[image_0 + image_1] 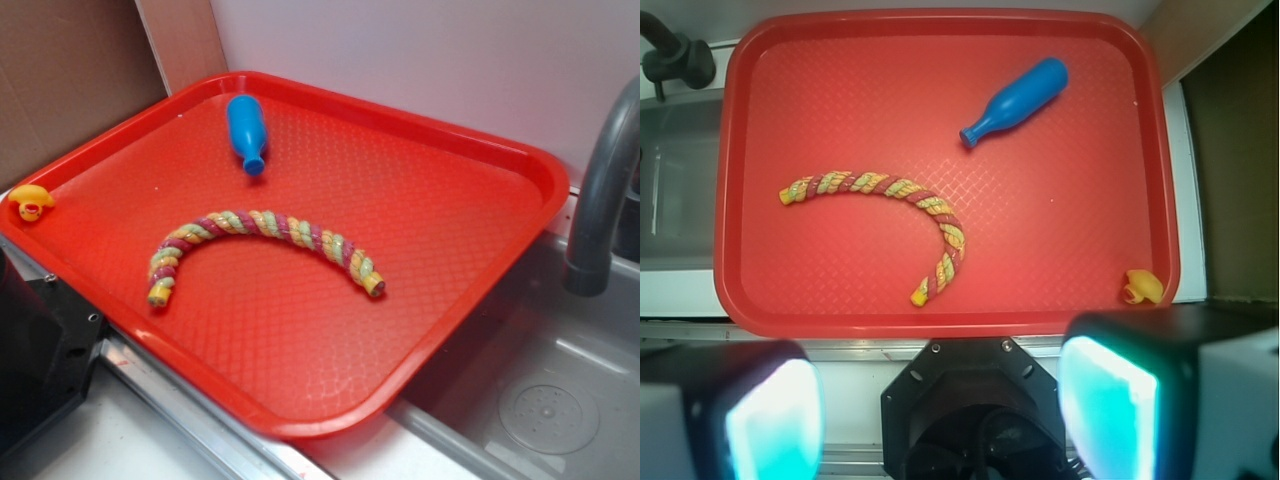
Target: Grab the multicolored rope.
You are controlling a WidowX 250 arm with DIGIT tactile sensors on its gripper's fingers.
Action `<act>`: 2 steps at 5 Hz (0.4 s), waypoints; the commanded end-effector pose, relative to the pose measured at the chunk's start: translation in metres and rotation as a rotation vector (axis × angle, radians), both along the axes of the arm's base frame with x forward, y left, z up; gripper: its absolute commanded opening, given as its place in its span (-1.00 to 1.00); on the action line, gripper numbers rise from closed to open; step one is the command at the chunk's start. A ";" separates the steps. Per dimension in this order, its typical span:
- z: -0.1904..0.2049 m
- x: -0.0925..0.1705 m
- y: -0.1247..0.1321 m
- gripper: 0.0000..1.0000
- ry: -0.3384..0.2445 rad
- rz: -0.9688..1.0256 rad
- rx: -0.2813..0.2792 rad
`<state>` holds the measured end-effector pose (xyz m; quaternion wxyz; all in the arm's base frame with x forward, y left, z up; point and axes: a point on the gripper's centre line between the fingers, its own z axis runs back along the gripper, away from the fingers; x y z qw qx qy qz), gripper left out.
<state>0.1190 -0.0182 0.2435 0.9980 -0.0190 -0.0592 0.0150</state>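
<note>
Exterior: multicolored rope (262, 237) arched crosswise, ends down.

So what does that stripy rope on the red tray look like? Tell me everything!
The multicolored rope is a short, thick twist of pink, yellow and pale green strands that looks soft and fibrous. It lies flat near the middle of the red tray, bent into an arch with both cut ends showing. Only the tray touches it; the blue bottle and yellow duck lie apart from it.
</note>
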 end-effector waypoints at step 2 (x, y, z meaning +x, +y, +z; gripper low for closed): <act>-0.050 0.017 0.011 1.00 -0.015 -0.104 -0.022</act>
